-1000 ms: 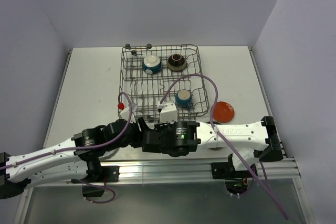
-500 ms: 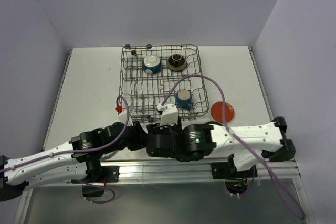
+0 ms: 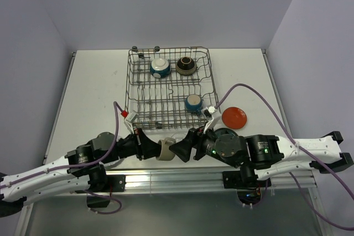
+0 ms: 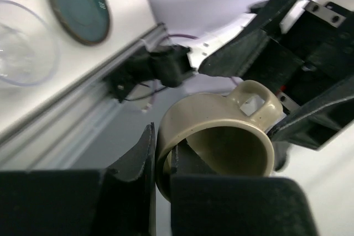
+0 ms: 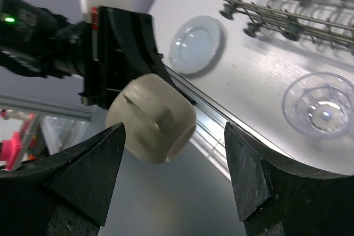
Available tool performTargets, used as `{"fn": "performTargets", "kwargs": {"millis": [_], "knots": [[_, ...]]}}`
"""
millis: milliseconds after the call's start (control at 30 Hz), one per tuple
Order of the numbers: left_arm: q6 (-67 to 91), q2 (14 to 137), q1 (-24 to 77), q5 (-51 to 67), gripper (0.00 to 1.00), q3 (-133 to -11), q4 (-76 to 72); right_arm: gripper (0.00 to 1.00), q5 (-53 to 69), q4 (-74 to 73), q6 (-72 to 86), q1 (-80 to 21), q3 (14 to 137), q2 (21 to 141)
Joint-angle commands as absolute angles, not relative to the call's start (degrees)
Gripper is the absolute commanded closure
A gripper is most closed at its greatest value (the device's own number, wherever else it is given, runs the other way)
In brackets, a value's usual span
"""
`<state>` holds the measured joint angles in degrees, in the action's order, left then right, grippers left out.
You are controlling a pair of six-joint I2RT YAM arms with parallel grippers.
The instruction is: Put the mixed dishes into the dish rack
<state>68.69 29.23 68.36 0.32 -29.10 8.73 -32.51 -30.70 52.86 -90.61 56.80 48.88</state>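
Left wrist view: the left tool is clenched on the rim of the beige glazed handled cup, at 6 o'clock from the grey wire dish rack. The right tool stands released. The cup is probably rigid, light and breakable, so a rim hold suits it.

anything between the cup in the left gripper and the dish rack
Nothing tall. The beige handled cup, pinched at its rim by the left gripper, hangs before the grey wire dish rack. The open right gripper sits close beside it; a clear glass bowl and pale plate lie on the table.
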Motion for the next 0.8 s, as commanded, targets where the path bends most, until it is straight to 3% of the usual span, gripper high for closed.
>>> {"fn": "performTargets", "kwargs": {"millis": [0, 233, 400, 500, 533, 567, 700, 733, 767], "knots": [[74.1, 29.7, 68.1, 7.0, 1.0, -28.1, -4.1, 0.21, -30.2, -17.1, 46.2, -90.7, 54.1, 45.4], [79.7, 31.7, 68.0, 11.7, 1.0, -26.5, -10.6, 0.32, -26.2, -13.3, 41.1, -90.7, 54.6, 46.3], [82.6, 31.2, 67.6, 12.4, 1.0, -24.2, -14.9, 0.49, -24.0, -10.6, 39.8, -90.7, 53.9, 47.1], [84.6, 30.6, 66.9, 13.4, 1.0, -22.2, -19.0, 0.71, -23.0, -8.6, 39.5, -90.8, 51.7, 46.1], [85.4, 30.5, 66.6, 13.8, 1.0, -22.0, -19.9, 0.91, -23.1, -8.4, 39.4, -90.8, 51.2, 45.9], [85.9, 30.6, 66.4, 14.4, 1.0, -21.3, -20.6, 1.0, -23.5, -8.2, 39.5, -90.8, 51.1, 45.6], [87.3, 30.3, 66.0, 15.0, 0.98, -19.5, -23.9, 1.0, -26.2, -9.0, 39.6, -90.8, 51.0, 44.8], [87.0, 29.9, 65.7, 14.3, 0.85, -19.5, -20.9, 1.0, -26.8, -9.4, 39.6, -90.8, 51.2, 44.7], [85.8, 28.5, 65.7, 13.3, 0.51, -20.9, -17.3, 1.0, -28.3, -9.8, 39.6, -90.8, 51.6, 44.9]]}}
